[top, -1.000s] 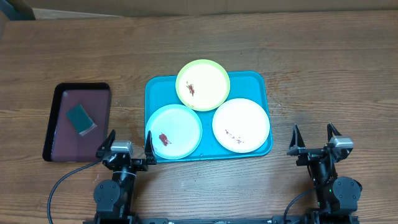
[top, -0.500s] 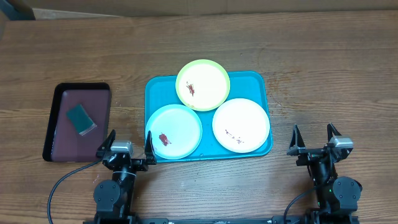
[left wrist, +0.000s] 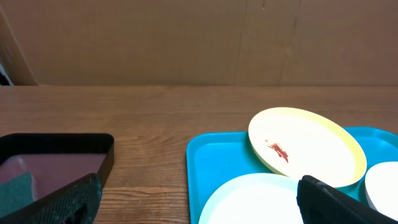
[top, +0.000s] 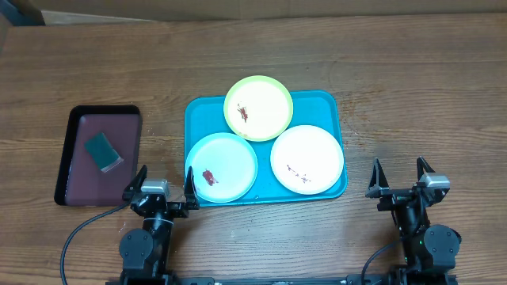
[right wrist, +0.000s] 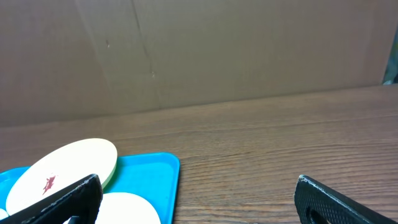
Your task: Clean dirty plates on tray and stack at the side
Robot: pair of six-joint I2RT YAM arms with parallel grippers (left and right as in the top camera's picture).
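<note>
The turquoise tray (top: 202, 119) lies mid-table with three plates on it. The yellow-green plate (top: 258, 107) at its far edge carries a red-brown smear and overlaps the other two. The mint-blue plate (top: 222, 166) at front left has a red smear; the white plate (top: 307, 158) at front right has faint marks. My left gripper (top: 164, 184) rests open at the tray's front left corner, holding nothing. My right gripper (top: 400, 180) stands open to the right of the tray, also with nothing in it. In the left wrist view the yellow-green plate (left wrist: 305, 144) and mint-blue plate (left wrist: 249, 199) lie ahead.
A black tray with a maroon inside (top: 73, 150) sits at the left and holds a teal sponge (top: 103, 151). A cardboard wall (left wrist: 199, 37) stands behind the table's far edge. Bare wood lies right of the blue tray.
</note>
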